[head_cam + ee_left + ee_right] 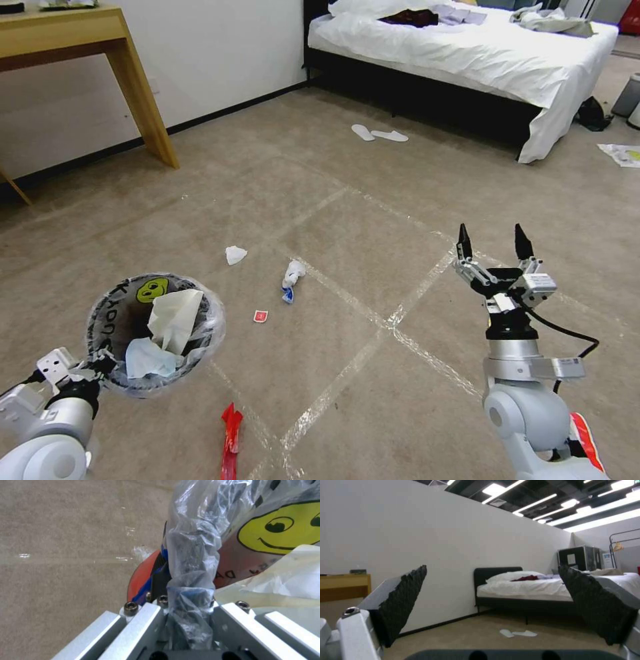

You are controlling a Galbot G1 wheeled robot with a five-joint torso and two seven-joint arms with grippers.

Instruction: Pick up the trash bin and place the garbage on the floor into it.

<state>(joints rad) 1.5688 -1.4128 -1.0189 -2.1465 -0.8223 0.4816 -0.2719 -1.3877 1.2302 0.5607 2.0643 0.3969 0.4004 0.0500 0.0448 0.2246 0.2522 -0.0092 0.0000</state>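
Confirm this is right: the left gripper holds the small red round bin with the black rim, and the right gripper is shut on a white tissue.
Wrong about the right gripper: the head view shows its fingers open and empty. The left gripper does hold the small red round bin.

Red wrapper point(231, 440), near floor: cut off by picture's lower edge; left gripper point(100, 363) fingertips: hidden under trash bin point(155, 333) liner; small red item point(260, 316): print unreadable.

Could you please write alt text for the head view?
The left hand holds the trash bin by its rim above the floor; the open right hand hovers empty, with garbage scattered between them.
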